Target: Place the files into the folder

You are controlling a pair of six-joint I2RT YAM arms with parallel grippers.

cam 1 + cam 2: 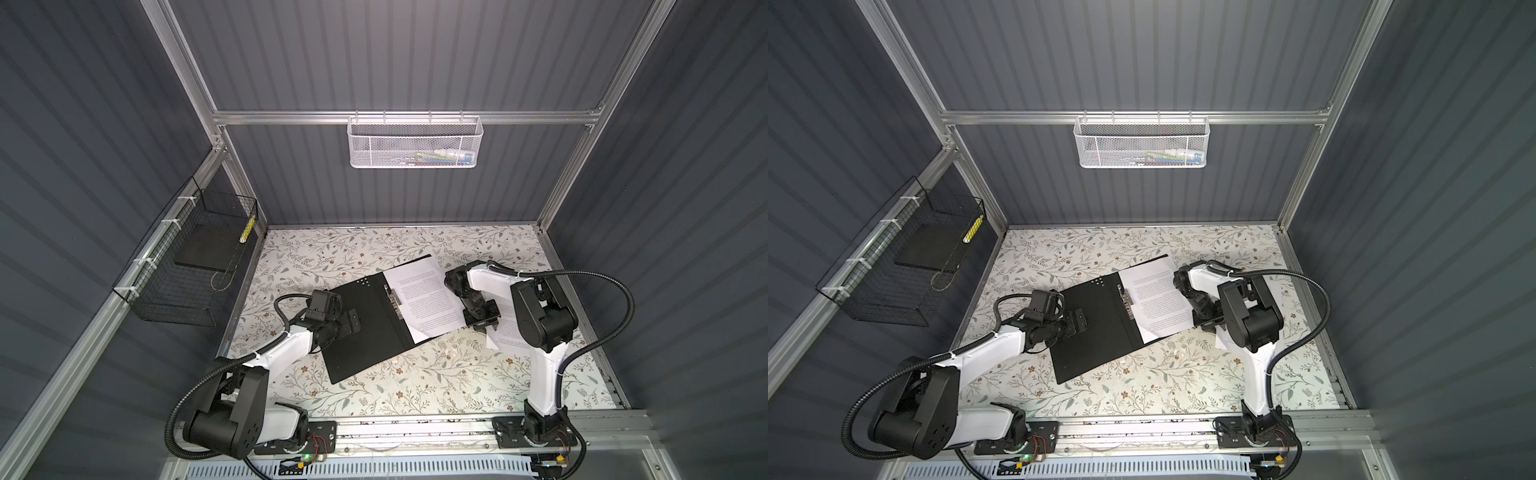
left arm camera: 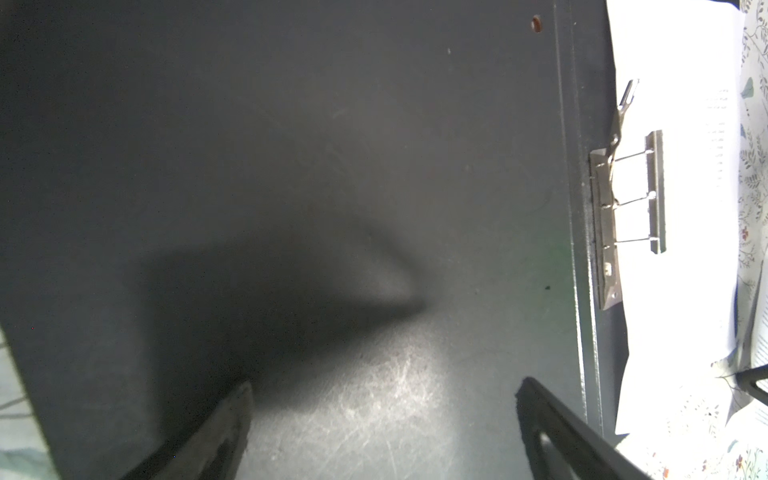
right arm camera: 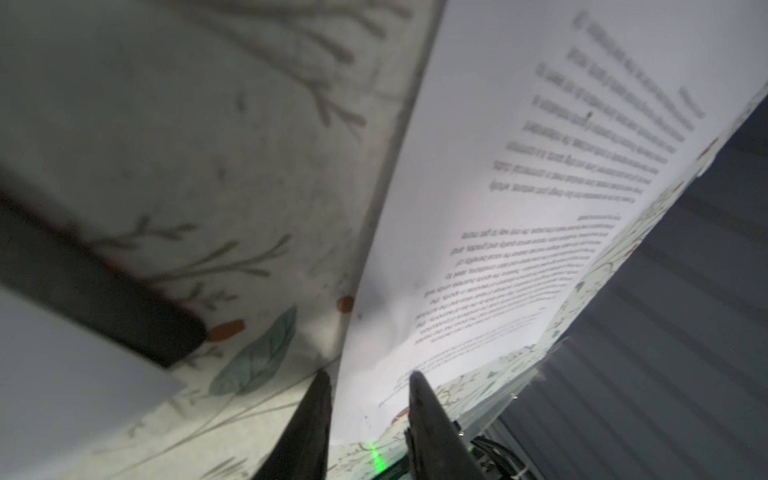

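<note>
The folder (image 1: 365, 336) (image 1: 1092, 336) lies open on the table, black inside up, with its metal clip (image 1: 392, 301) (image 2: 623, 199) on the spine. One white printed sheet of the files (image 1: 424, 299) (image 1: 1158, 299) (image 2: 685, 291) rests on its right half. Another sheet (image 1: 505, 336) (image 3: 498, 208) lies on the table to the right, partly under the right arm. My left gripper (image 1: 353, 322) (image 2: 384, 395) hovers open over the bare left cover. My right gripper (image 1: 482, 326) (image 3: 370, 378) straddles that loose sheet's left edge, its jaws narrowed with a gap showing.
A black wire basket (image 1: 187, 270) hangs on the left wall. A white mesh basket (image 1: 415, 143) hangs on the back rail. The floral table cover (image 1: 415, 386) spreads in front of the folder. The right frame rail (image 1: 582, 316) runs close behind the right arm.
</note>
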